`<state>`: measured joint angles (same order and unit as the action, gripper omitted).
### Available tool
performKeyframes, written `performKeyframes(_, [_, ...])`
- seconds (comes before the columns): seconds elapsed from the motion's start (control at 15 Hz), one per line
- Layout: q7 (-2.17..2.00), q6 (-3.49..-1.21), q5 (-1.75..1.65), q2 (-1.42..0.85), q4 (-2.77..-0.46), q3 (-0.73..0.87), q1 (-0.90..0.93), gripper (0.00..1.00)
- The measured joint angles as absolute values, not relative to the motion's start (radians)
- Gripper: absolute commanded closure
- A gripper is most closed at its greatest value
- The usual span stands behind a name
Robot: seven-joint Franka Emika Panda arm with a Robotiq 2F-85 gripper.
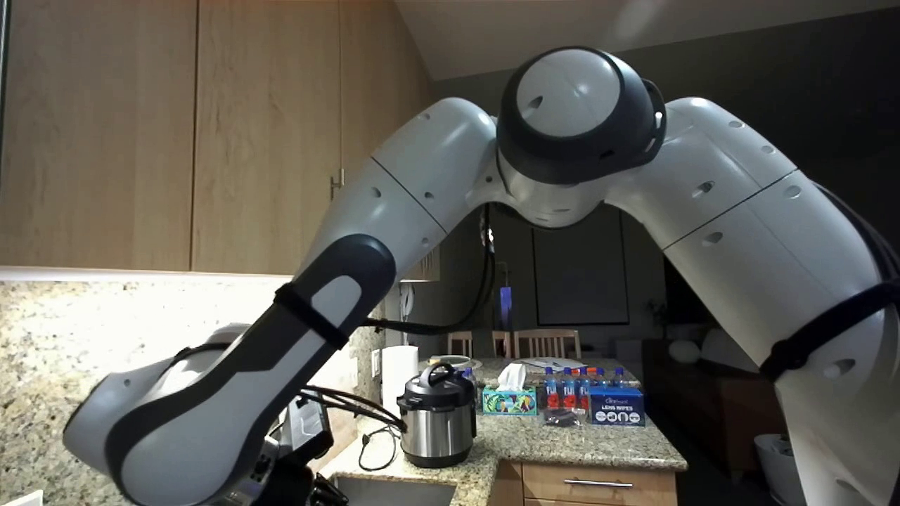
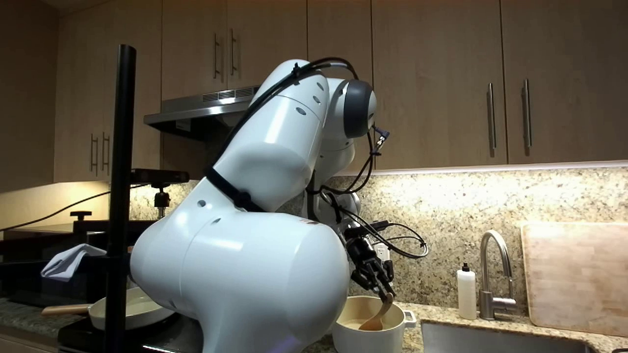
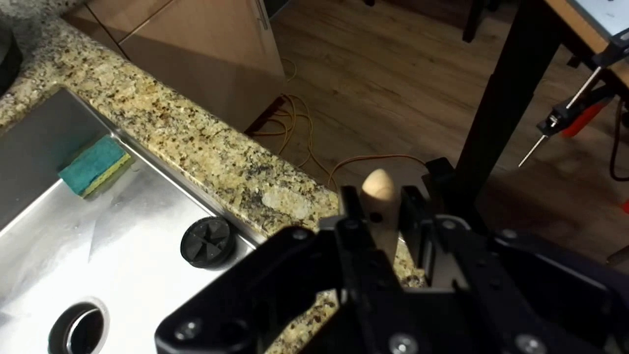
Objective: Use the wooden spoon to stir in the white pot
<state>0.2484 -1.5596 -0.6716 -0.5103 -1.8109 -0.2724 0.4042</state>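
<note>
One wooden spoon (image 2: pixel 374 324), likely light, stiff, tilts to one o'clock in the pot (image 2: pixel 368 340), in an exterior view; your claw (image 3: pixel 380 200) grips its handle (image 3: pixel 382 188), probably your best hold.

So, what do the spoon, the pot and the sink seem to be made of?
Spoon: wood, it seems, smooth and fairly matt; warm brown colour, with a paler rounded handle tip.
Pot: probably coated or enamelled metal; smooth white outside, cream inside, though the core does not show.
Sink: most likely stainless steel, shiny; silvery grey with bright reflections.
</note>
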Motion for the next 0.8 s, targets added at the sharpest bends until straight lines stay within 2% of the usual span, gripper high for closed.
performKeyframes(0.8, [0.249, -1.551, -0.681, -0.539, -1.669, -0.274, 0.436, 0.92])
